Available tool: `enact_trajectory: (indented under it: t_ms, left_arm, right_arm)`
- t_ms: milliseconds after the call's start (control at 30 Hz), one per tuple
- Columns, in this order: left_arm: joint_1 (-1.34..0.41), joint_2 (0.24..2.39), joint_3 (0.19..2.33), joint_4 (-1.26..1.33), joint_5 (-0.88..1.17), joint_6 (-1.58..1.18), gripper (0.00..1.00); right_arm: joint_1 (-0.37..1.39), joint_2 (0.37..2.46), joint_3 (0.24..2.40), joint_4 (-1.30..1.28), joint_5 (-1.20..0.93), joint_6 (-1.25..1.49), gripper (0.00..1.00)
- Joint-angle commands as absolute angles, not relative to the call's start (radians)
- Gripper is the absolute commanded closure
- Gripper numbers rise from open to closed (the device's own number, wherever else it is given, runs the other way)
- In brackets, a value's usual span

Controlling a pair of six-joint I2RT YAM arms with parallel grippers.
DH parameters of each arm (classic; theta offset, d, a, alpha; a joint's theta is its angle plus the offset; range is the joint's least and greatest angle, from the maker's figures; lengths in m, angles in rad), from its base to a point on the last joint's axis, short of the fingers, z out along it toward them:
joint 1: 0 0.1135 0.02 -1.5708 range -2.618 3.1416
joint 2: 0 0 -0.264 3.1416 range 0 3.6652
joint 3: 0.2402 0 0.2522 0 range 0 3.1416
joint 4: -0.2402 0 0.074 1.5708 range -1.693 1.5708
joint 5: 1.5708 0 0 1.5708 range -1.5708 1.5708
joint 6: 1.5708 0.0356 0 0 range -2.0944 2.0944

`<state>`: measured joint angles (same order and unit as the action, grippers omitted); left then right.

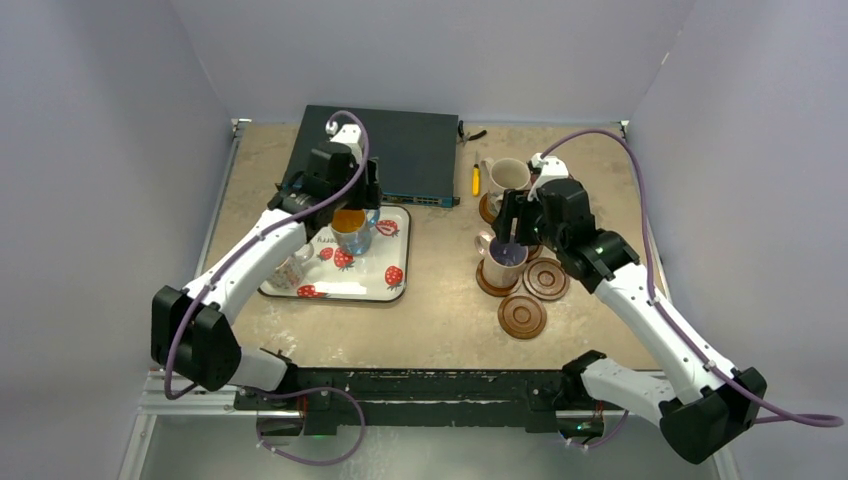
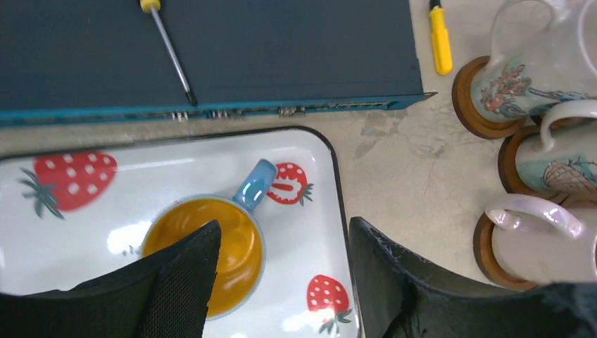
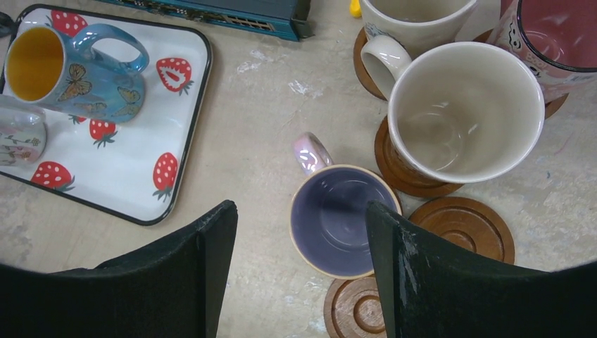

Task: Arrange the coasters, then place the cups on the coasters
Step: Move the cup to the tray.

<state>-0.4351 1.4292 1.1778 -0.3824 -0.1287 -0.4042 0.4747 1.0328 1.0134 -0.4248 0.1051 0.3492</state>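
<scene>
Across the pale worktop (image 1: 440, 310), a flat dark teal box (image 1: 420, 150) is lying at the far edge, with a white strawberry-print tray (image 1: 365, 285) sitting just in front of it on the left. The left claw (image 2: 283, 232) is hanging over the tray with its fingers apart, and the blue mug (image 2: 243, 253) with the orange inside is standing on the tray beneath them. The right claw (image 3: 301, 211) is hovering with its fingers apart above the purple-lined mug (image 3: 338, 218), which is sitting on a coaster (image 1: 492, 283). Behind it, a large cream mug (image 3: 457, 113), a second cream mug (image 3: 415, 14) and a pink-lined mug (image 3: 556, 35) are each resting on coasters. Two bare coasters (image 3: 468, 225) (image 3: 355, 310) are lying just beside the purple-lined mug. A yellow screwdriver (image 1: 476, 178) is lying beside the box.
</scene>
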Motion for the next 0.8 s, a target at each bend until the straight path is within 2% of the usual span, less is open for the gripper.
enact_trajectory:
  t_ms: [0,167,267,433,700,767]
  left_arm:
    - [-0.378,1.416,1.230,-0.403,0.006,-0.132,0.37]
    - [-0.319,1.451,1.216,-0.415,0.054,-0.012,0.39]
    - [-0.226,1.473,1.196,-0.390,0.189,-0.005,0.39]
    - [-0.216,1.541,1.198,-0.409,0.264,0.061,0.40]
    - [-0.216,1.639,1.251,-0.412,0.215,0.032,0.42]
    - [-0.215,1.655,1.255,-0.419,0.205,0.030,0.48]
  right_arm:
    - [0.469,1.049,1.064,-0.417,0.096,0.350,0.30]
    - [0.469,1.061,1.069,-0.413,0.074,0.361,0.30]
    - [0.470,1.061,1.075,-0.422,0.072,0.361,0.30]
    - [0.469,1.053,1.070,-0.426,0.078,0.354,0.30]
    - [0.469,1.065,1.048,-0.395,0.048,0.359,0.30]
    - [0.469,1.067,1.046,-0.395,0.046,0.360,0.30]
